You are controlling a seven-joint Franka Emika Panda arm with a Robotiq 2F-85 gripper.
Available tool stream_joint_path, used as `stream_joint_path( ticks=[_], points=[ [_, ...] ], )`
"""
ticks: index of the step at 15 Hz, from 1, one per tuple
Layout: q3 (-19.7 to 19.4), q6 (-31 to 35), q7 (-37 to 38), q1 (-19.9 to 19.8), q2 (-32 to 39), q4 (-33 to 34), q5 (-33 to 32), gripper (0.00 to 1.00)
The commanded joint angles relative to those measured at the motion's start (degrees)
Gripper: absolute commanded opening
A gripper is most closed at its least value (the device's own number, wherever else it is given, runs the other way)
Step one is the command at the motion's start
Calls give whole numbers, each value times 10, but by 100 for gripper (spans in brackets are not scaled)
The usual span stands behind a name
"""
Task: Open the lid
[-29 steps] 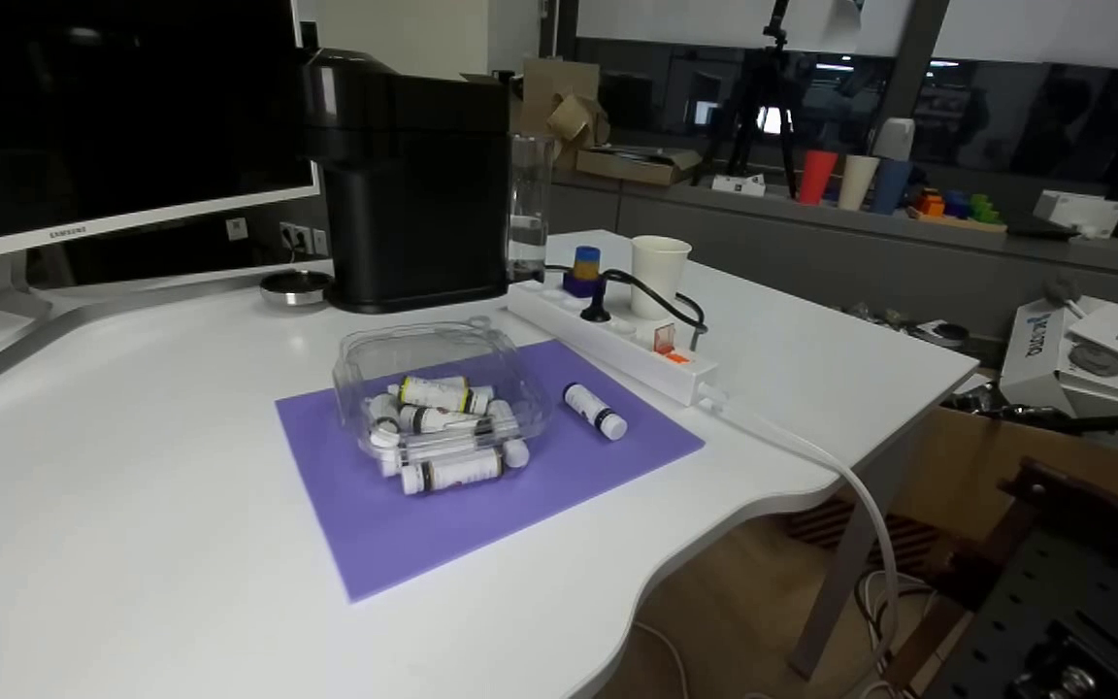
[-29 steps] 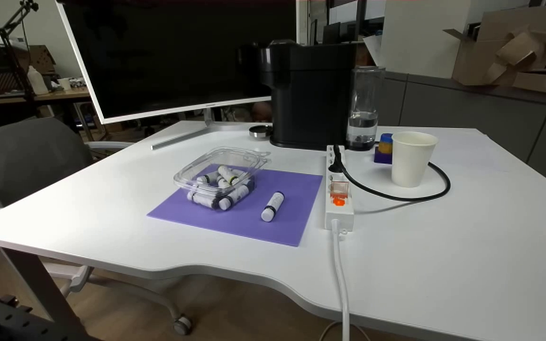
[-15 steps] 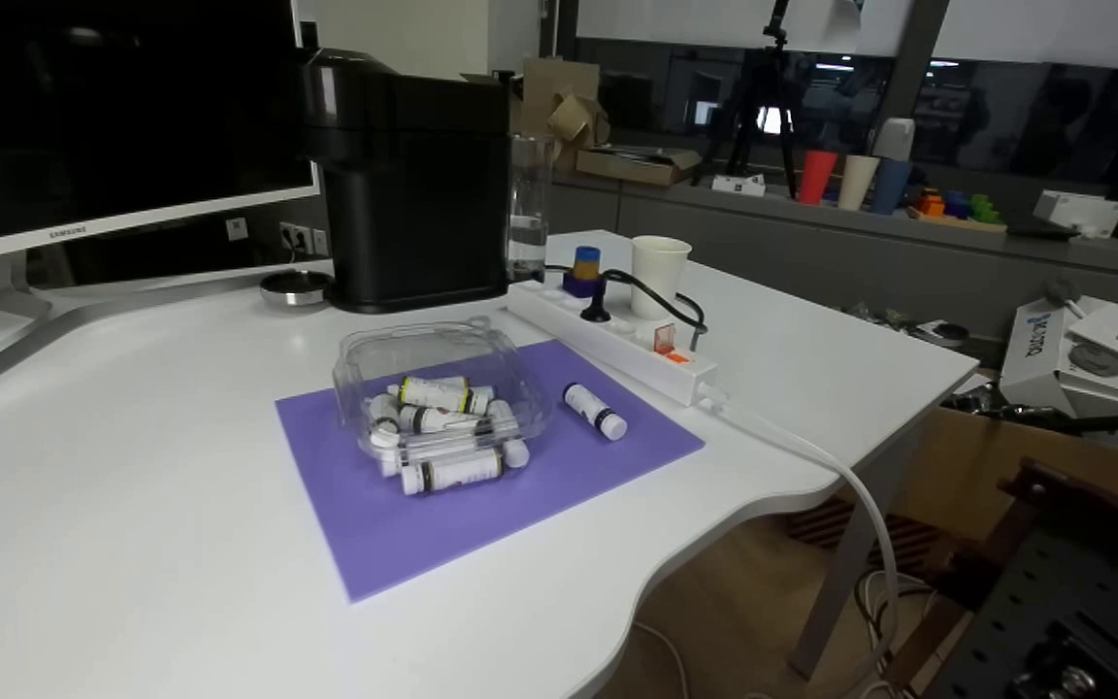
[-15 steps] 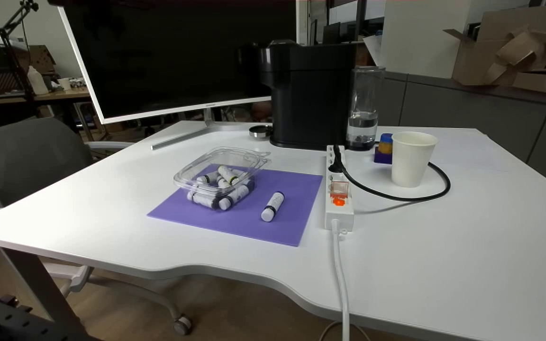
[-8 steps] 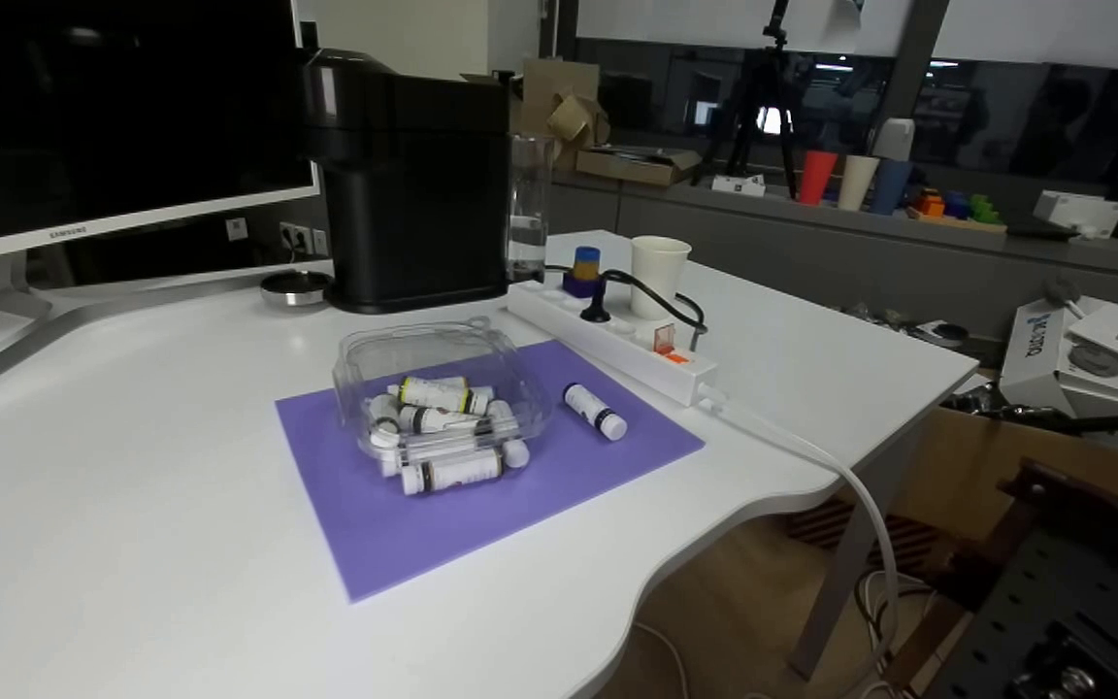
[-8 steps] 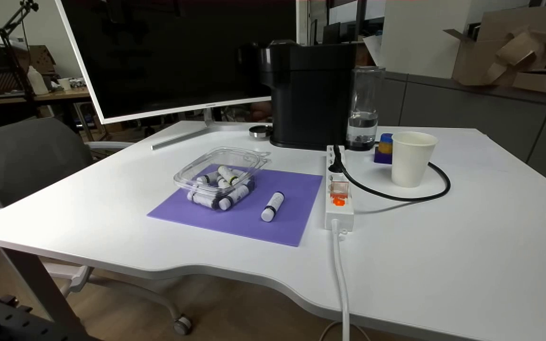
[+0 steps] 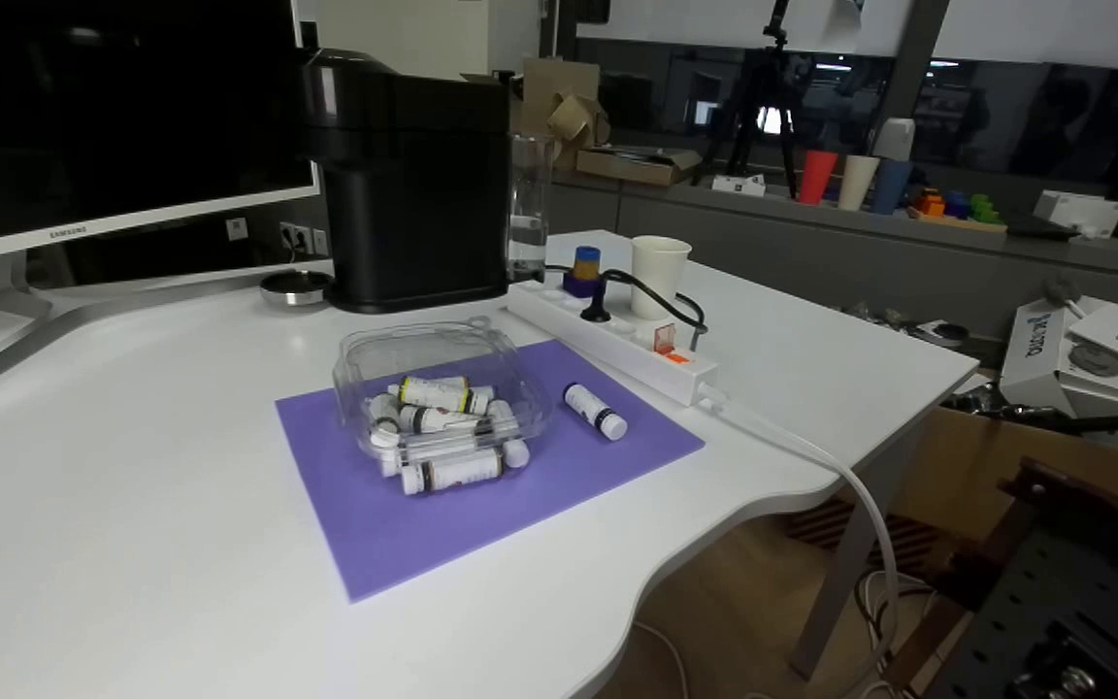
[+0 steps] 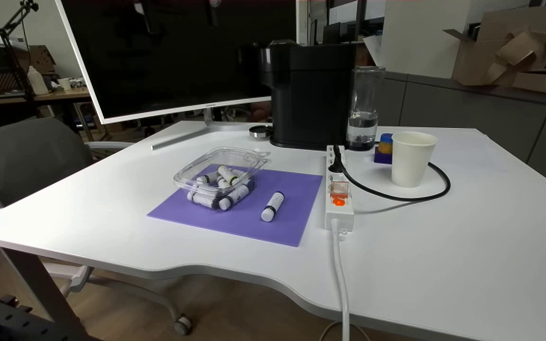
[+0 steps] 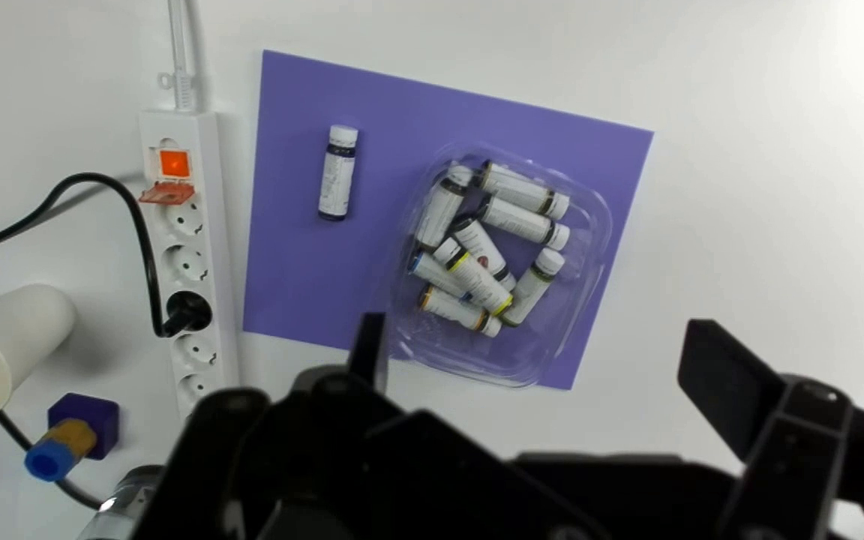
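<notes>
In an exterior view, the flat, matte-black lid (image 8: 323,57) covers the boxy machine (image 8: 311,109) toward the desk's (image 8: 481,237) far edge. In an exterior view, a clear plastic tray (image 7: 404,354) of capped cylinders (image 7: 462,471) sits mostly on a purple mat (image 7: 365,544). In the wrist view, the gripper (image 9: 537,349) is spread wide.
</notes>
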Motion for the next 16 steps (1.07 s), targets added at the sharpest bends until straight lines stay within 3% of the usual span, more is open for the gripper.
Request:
stream_joint_path(
  ticks=[1, 7, 11, 12, 13, 16],
  points=[
    [-13, 53, 5, -19, 61, 35, -33, 100],
    [-44, 21, -91, -23, 187, 131, 19, 100],
    [-46, -67, -199, -40, 268, 206, 9, 100],
    [-45, -83, -199, -44, 284, 223, 2, 100],
    [-39, -41, -175, -42, 244, 170, 9, 100],
    [-37, -62, -193, -51, 281, 204, 6, 100]
  ],
)
